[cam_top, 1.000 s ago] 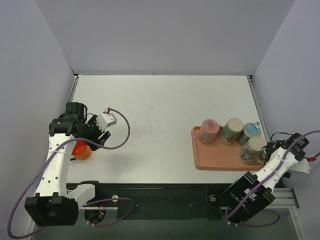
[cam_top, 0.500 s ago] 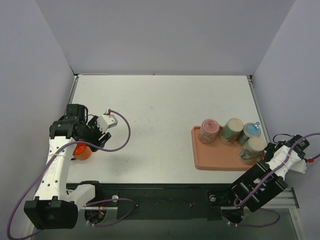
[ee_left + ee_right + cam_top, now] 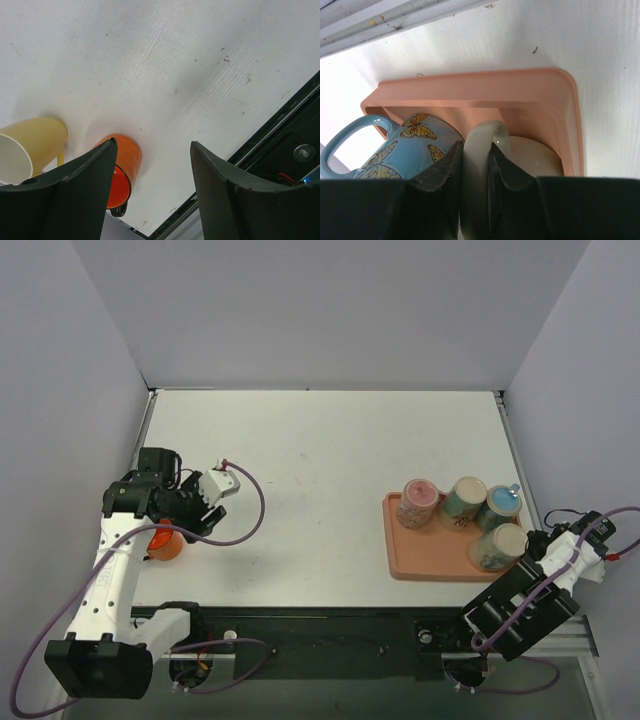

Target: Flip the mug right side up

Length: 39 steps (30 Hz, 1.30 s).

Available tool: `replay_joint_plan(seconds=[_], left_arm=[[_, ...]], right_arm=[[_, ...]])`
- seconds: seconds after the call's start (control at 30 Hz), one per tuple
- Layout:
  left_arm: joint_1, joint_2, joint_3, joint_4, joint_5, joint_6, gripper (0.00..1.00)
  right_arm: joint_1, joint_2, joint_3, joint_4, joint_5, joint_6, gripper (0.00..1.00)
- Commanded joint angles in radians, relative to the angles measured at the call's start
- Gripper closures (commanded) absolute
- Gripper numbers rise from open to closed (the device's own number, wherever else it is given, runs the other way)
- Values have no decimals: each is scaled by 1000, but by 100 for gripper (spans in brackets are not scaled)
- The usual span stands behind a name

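Several mugs stand on the salmon tray (image 3: 430, 562) at the right. The nearest is a cream mug (image 3: 497, 546) with a patterned side, at the tray's near right corner. My right gripper (image 3: 531, 552) is shut on its pale handle (image 3: 479, 150), with the cream body (image 3: 535, 157) just beyond the fingertips. I cannot tell which way up it stands. My left gripper (image 3: 203, 512) hovers open at the table's left, above an orange mug (image 3: 126, 159) standing upright, with nothing between its fingers.
Beside the held mug stands a blue butterfly mug (image 3: 402, 147). A pink mug (image 3: 418, 502) and a green-patterned mug (image 3: 464, 500) fill the tray's far row. A yellow mug (image 3: 35, 145) stands next to the orange one. The table's near edge runs close behind both grippers.
My right gripper has gone from open to shut on the cream mug's handle, and the mug has shifted slightly toward the near edge. The left arm has barely moved.
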Motion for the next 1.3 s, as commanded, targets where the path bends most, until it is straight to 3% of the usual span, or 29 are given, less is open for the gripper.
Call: replay_joint_plan(seconds=[0.0,0.43,0.8,1.27], left_arm=[[-8,-18,23,27,8,-6,30],[-39,-2,69,28,8,-3,30],[-64,19,116,27,17,-9,30],[-79,34,172,16,118,-95,29]], right_arm=[[-8,-37,19,-84,42,-80,100],[32,-190,66,-198,14,-129,100],[139,-262,128,-249,20,-163,100],[372,-393,176,-333,54,-239,100]])
